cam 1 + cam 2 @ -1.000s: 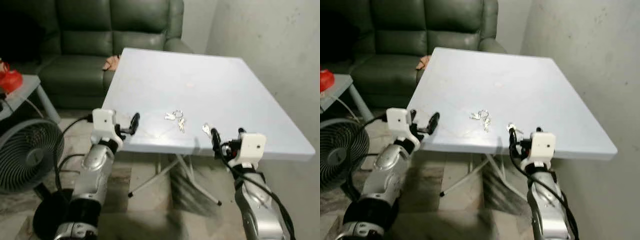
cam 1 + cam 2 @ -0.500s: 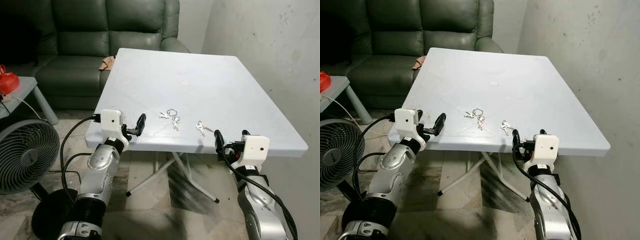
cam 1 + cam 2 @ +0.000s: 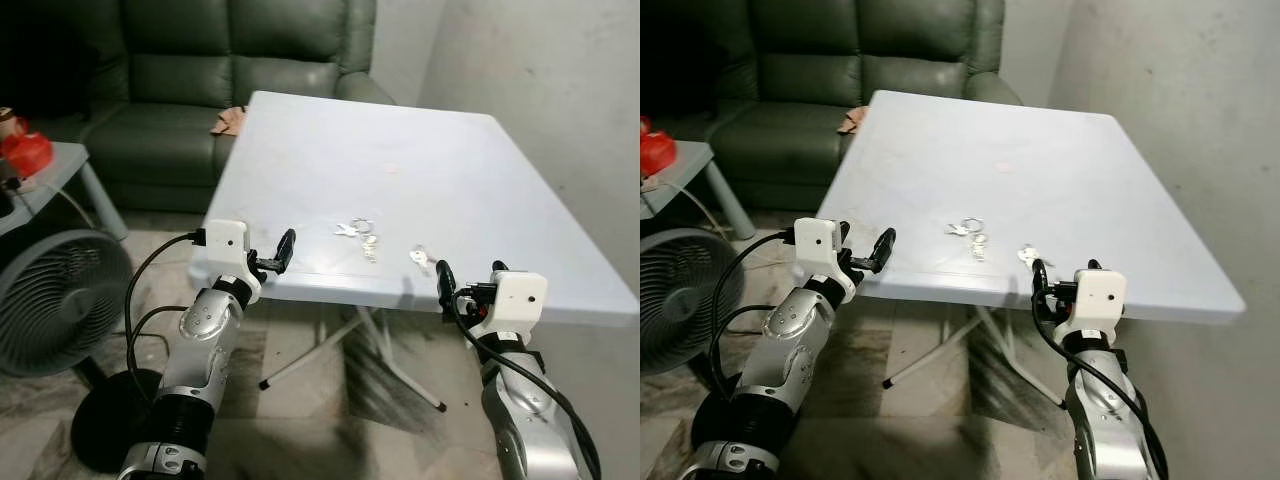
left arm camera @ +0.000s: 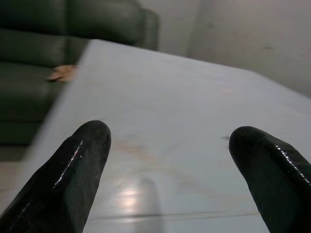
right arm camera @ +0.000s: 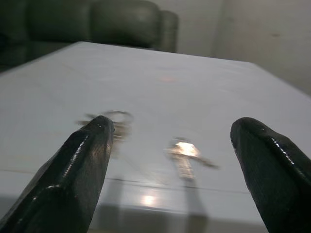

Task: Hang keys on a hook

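Observation:
A bunch of silver keys on a ring (image 3: 358, 232) lies near the front of the white table (image 3: 400, 170). Two keys joined together lie to its right, close to the front edge. In the right wrist view the two joined keys sit just beyond the table edge, with the key ring (image 5: 116, 121) further off. My right gripper (image 3: 463, 287) is open, held at the table's front edge just short of the two joined keys. At the table's front left corner my left gripper (image 3: 272, 255) is open and holds nothing.
A dark green sofa (image 3: 180, 90) stands behind the table. A floor fan (image 3: 50, 300) and a small side table with a red object (image 3: 25, 152) are on the left. A bare wall (image 3: 560, 90) runs close along the table's right side.
The camera has shifted and steadied. Both grippers stay open at the table's front edge, and the keys have not moved on the table.

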Controlling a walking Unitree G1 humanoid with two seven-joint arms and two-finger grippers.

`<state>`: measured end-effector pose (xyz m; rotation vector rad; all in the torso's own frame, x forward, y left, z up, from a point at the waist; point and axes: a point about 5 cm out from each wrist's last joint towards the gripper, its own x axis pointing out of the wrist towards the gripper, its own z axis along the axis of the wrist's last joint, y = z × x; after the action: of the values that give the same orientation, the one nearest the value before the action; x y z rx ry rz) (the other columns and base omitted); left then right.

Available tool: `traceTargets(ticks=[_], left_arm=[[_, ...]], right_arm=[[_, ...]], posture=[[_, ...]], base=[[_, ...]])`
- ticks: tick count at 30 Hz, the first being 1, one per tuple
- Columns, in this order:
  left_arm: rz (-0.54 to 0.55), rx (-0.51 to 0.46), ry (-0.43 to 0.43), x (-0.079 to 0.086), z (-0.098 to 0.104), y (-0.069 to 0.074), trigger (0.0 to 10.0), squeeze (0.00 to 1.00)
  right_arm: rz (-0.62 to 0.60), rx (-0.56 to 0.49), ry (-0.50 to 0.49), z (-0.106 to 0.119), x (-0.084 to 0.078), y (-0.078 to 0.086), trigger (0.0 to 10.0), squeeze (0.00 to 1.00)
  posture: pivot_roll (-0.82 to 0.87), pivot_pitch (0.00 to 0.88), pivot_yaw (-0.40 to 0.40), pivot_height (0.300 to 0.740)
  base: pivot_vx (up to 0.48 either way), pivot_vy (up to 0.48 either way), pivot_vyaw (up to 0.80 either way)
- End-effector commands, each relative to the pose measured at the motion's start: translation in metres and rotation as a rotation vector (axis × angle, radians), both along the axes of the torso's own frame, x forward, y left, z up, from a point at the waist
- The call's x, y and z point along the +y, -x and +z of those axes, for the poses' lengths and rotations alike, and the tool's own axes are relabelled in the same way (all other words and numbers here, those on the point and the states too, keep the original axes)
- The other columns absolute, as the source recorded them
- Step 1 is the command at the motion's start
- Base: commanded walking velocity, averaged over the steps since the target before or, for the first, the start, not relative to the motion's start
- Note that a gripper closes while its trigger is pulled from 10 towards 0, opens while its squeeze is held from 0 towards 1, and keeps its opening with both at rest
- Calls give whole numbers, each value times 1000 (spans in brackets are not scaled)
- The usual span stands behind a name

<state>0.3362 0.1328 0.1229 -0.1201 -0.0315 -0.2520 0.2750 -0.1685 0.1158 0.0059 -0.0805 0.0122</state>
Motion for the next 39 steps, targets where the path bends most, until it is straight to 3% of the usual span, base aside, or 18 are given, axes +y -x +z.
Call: traceTargets(ticks=[1,21,28,39], left_arm=[[-17,-18,-11,-5,4,-1,10000,0],[-3,-13,-25,-5,6,-4,10000,0],[-10,-21,-36,-6,7,-3,10000,0],[-26,-29,-47,-10,8,-4,10000,0]], right_arm=[[-17,0,11,2,-7,1,10000,0],[-20,-3,12,3,-8,0,10000,0],[-12,9,65,2,-6,0,10000,0],[-2,15,77,2,-5,-1,10000,0]], posture=[[-40,0,-59,740],[-43,0,-57,740],[-44,0,-56,740],[-45,0,-53,740]], base=[[0,0,0],[0,0,0],[0,0,0],[0,0,800]])
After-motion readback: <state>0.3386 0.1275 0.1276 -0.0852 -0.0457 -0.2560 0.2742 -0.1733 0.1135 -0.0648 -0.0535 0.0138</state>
